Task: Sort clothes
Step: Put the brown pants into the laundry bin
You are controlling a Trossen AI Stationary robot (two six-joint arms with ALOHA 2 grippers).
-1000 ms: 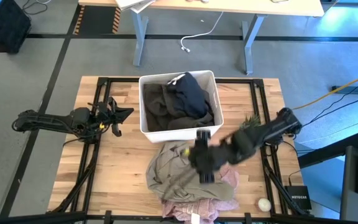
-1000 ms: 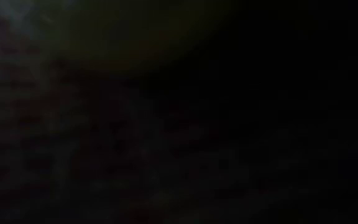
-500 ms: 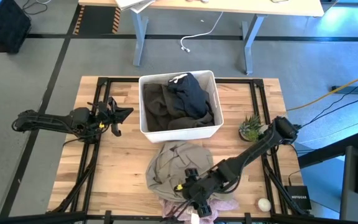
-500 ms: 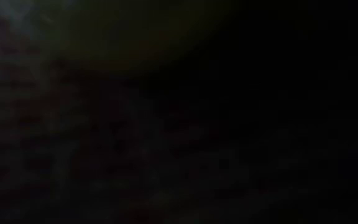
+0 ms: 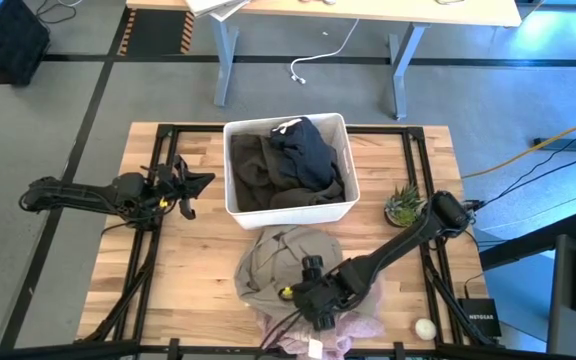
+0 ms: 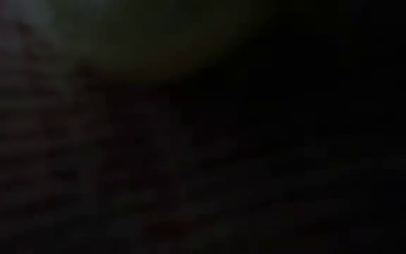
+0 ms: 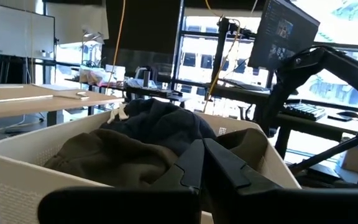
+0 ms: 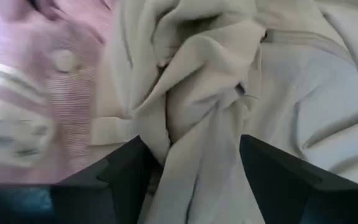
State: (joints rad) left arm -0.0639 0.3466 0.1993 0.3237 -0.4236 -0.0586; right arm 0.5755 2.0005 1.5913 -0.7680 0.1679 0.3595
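Note:
An olive-khaki garment [image 5: 278, 265] lies crumpled on the table in front of the white bin [image 5: 340, 210], partly over a mottled pink garment [image 5: 360, 328] with a white label [image 5: 315, 350]. Dark grey-brown [image 5: 258, 170] and navy [image 5: 308, 155] garments lie in the bin. My right gripper [image 5: 306, 292] is open, low on the khaki garment, with a bunched fold [image 8: 197, 130] between its fingers. My left gripper [image 5: 190, 185] is shut and empty, left of the bin; its wrist view shows its fingers [image 7: 202, 162] together. The low view is dark. My right gripper comes down from above onto the khaki garment, its open fingers on either side of a raised, twisted fold [image 8: 194, 155]. The fold lies against the inner side of one finger [image 8: 126, 171]. The garment rests slack on the table and on the pink garment.
A small potted plant [image 5: 403, 205] stands right of the bin. A small white round thing [image 5: 425, 327] and a black box [image 5: 480, 322] sit at the near right. Black frame rails [image 5: 143, 270] run along the table's left and right sides.
My right gripper has come down from just in front of the bin to the pile of clothes by the table's near edge, then drawn back a little toward the far edge, onto the khaki garment.

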